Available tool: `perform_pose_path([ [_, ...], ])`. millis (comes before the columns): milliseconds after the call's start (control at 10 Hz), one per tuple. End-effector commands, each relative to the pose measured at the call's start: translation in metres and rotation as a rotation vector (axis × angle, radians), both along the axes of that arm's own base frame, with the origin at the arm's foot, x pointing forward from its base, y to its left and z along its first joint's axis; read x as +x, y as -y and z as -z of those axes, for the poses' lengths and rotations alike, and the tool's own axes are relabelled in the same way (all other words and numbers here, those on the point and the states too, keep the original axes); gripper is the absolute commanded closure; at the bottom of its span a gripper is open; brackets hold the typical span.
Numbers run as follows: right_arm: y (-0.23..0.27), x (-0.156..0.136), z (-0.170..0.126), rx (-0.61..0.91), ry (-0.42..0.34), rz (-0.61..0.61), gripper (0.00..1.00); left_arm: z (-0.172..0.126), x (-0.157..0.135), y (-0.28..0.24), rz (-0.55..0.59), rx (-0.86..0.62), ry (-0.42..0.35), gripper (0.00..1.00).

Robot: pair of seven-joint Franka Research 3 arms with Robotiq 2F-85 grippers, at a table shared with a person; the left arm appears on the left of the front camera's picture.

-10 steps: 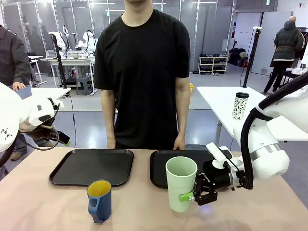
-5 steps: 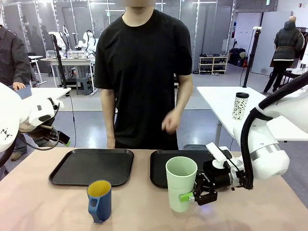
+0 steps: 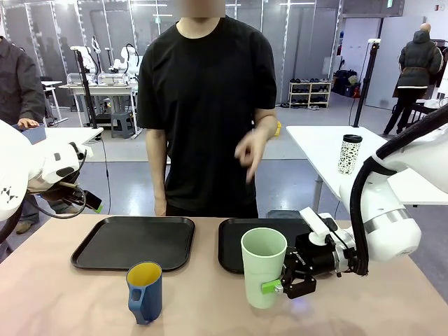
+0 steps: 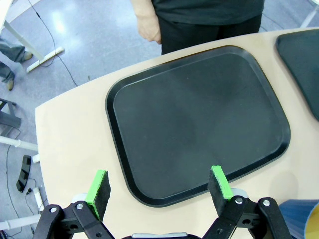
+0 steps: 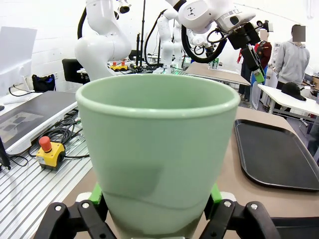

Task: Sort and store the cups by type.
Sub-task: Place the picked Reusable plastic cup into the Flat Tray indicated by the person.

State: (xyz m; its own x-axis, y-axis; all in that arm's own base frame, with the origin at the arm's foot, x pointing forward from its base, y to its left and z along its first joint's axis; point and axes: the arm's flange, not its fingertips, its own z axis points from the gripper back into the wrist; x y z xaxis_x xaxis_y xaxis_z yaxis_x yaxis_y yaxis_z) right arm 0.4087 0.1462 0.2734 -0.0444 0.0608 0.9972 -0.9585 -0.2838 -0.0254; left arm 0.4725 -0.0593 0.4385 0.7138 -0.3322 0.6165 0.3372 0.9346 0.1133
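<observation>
1. Front view: bright, even light from overhead. The table shows only soft, faint shadows beneath the blue mug and the mint-green tumbler.
2. The person's raised hand is smeared by motion blur. The things on the table are sharp.
3. Left wrist view: wide-angle distortion bows the table edge. A white glare patch lies on the grey floor. The black tray has a dull sheen.
4. Right wrist view: the tumbler looms very close and slightly soft, its rim bowed.

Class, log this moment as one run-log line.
right gripper: grips green cup above table | left gripper: open, facing left tray | mug: on table
</observation>
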Motion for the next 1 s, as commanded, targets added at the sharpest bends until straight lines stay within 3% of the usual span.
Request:
perform_pose_path([
  [0, -0.0010, 0.0025, -0.0014, 0.004, 0.004, -0.003, 0.51, -0.0010, 0.0006, -0.0003, -0.005, 0.000, 0.003, 0.00],
  [600, -0.0010, 0.0025, -0.0014, 0.004, 0.004, -0.003, 0.51, -0.0010, 0.0006, -0.0003, -0.005, 0.000, 0.003, 0.00],
  [700, 0.0000, 0.0000, 0.0000, 0.000, 0.000, 0.000, 0.15, -0.0010, 0.0006, -0.0003, -0.005, 0.000, 0.003, 0.00],
  [900, 0.0015, 0.0025, 0.0014, 0.012, -0.001, -0.002, 0.15, -0.0010, 0.0006, -0.0003, -0.005, 0.000, 0.003, 0.00],
])
